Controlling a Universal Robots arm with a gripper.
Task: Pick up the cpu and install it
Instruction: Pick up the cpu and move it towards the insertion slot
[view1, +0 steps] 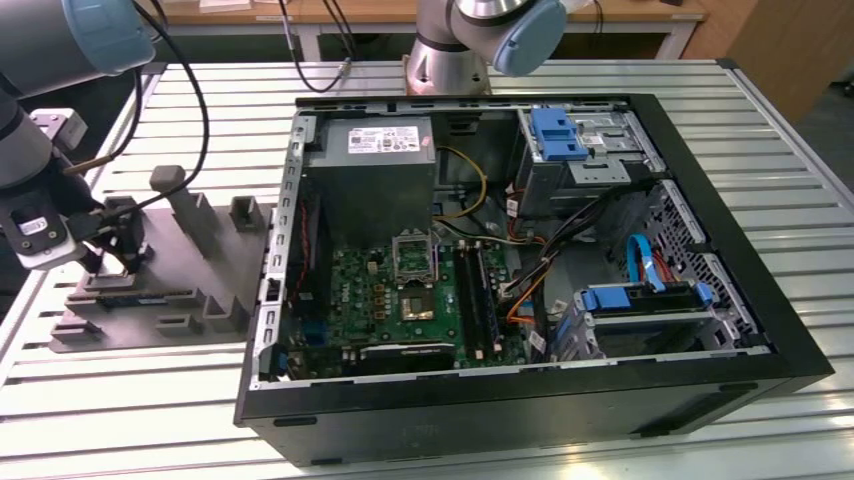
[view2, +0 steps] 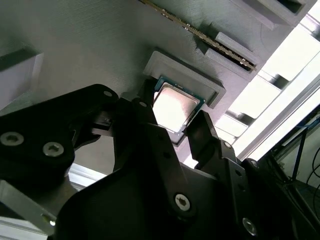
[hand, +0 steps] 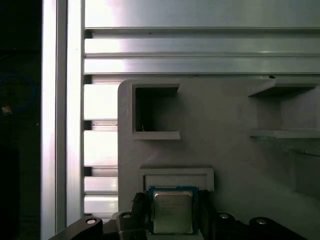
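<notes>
One Universal Robots arm (view1: 20, 150) reaches down at the exterior view's left. Its gripper (view1: 114, 262) is lowered onto a grey moulded tray (view1: 187, 270), which lies on the slatted aluminium worktop (view1: 134, 410) at the left middle of the frame.

The cpu (view2: 172, 106) is a small square chip with a pale silvery top and a thin green rim. It sits within a raised square nest (view2: 212, 89) of that tray, directly under the gripper. In both wrist views the jaws are part shut around the cpu, with one black finger (view2: 200, 135) close beside each of two opposite edges, so the chip is between them. It lies level inside the nest's outline; whether it has come off the nest floor cannot be told.

Near the nest in the second wrist view, a memory module (view2: 210, 42) stands on edge in a slot of the tray.

Right beside the tray, across the centre and right of the exterior view, an open black computer case (view1: 534, 405) lies on its side on the worktop. Inside it are:
- a green motherboard (view1: 387, 300);
- a silvery rectangular socket frame (view1: 416, 255) near the board's upper middle;
- a grey power supply (view1: 387, 150) above the board;
- blue-latched drive bays (view1: 561, 135) at the upper right.
</notes>
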